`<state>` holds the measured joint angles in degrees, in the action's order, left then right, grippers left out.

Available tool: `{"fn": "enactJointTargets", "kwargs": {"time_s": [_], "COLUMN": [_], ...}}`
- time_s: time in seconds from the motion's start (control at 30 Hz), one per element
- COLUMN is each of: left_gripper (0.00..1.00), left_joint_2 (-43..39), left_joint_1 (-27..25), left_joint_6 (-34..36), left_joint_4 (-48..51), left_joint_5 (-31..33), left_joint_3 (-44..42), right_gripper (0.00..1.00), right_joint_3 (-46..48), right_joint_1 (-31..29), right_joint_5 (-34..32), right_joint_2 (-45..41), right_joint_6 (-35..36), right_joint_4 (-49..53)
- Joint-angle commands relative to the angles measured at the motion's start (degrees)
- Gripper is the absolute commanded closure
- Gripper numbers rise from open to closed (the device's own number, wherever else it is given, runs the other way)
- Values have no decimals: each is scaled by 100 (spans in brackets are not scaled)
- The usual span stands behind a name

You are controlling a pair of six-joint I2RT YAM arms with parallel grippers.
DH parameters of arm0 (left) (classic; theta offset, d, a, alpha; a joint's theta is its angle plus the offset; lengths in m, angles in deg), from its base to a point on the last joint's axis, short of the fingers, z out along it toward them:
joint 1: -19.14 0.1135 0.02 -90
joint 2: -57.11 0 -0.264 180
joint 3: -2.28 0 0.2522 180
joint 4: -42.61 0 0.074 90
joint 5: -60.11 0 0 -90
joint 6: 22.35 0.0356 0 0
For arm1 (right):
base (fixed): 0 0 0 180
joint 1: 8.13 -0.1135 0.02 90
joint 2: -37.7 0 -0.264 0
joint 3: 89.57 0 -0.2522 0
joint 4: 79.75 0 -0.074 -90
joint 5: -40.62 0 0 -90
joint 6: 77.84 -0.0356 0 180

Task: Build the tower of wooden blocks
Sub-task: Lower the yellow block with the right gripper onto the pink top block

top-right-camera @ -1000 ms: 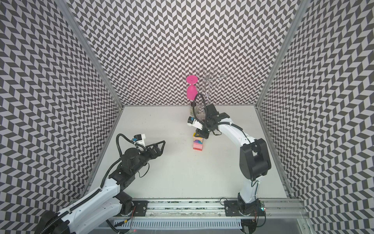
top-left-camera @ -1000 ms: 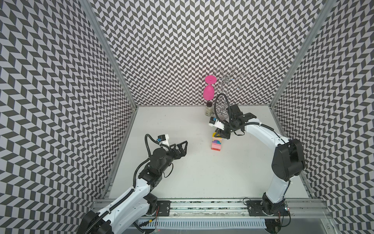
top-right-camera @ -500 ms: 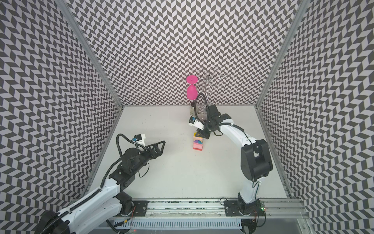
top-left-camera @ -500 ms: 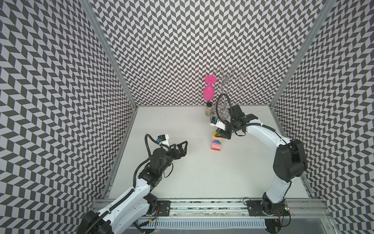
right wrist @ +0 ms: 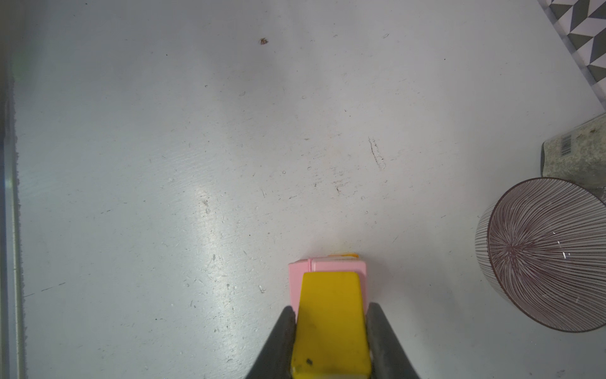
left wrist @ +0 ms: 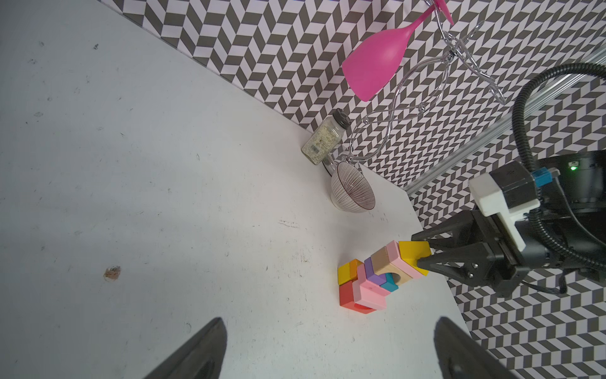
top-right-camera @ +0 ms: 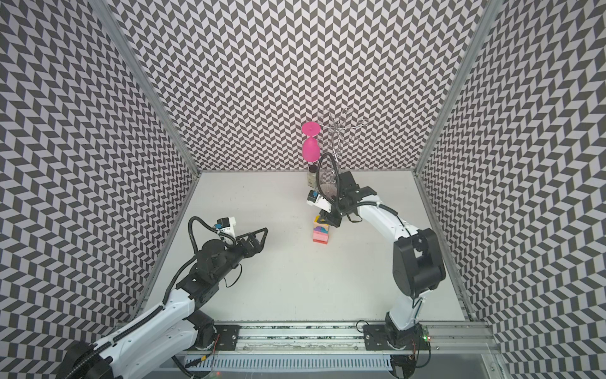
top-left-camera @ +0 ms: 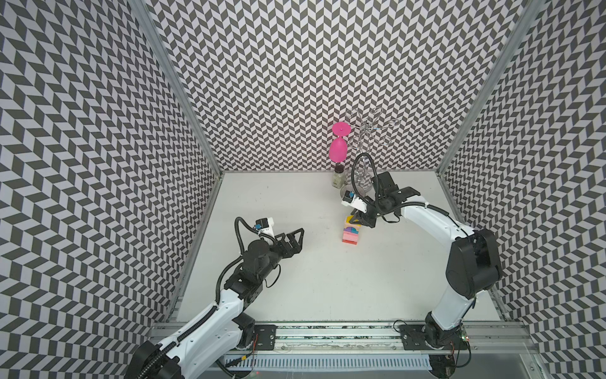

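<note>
Right pincer (left wrist: 418, 251) is clamped on a yellow block (right wrist: 329, 321), one jaw on each side face. The block is at the top of the wood block tower (top-left-camera: 351, 231) and looks to be touching the uppermost pink slab (left wrist: 398, 262) (left wrist view shows no gap).

The tower stands on the tabletop (top-left-camera: 328, 288), right of centre and toward the back wall in both top views. From the bottom up: red (left wrist: 347, 295), yellow and orange base pieces, a pink slab, purple (left wrist: 372, 272) and teal (left wrist: 390, 284), a plain wood arch (left wrist: 383, 261), then the top pink slab. The layers look slightly offset.

Left pincer (top-left-camera: 292, 238) is spread wide with nothing in it. It hangs above the tabletop well to the left of the tower and points toward it.

Behind the tower near the back wall: ribbed bowl (left wrist: 352, 188), spice jar (left wrist: 323, 141), and a pink goblet (left wrist: 373, 69) hung upside down on a wire rack (left wrist: 410, 111).
</note>
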<state>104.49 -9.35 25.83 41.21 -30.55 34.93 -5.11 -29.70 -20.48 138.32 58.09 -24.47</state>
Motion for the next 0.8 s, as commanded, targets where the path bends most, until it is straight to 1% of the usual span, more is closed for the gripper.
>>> {"fn": "enactJointTargets", "kwargs": {"time_s": [0.0, 0.67, 0.77], "left_gripper": [1, 1, 1], "left_joint_2": [9, 44, 44], "left_joint_1": [-26, -41, -42], "left_joint_6": [60, 57, 56], "left_joint_4": [4, -14, -20], "left_joint_5": [93, 85, 90], "left_joint_3": [237, 246, 240], "right_gripper": [99, 95, 92], "right_joint_3": [2, -110, -102], "right_joint_1": [30, 29, 30], "right_joint_5": [45, -44, -17], "right_joint_2": [-184, -36, -51], "right_joint_6": [-67, -199, -169], "right_joint_4": [-224, -241, -238]}}
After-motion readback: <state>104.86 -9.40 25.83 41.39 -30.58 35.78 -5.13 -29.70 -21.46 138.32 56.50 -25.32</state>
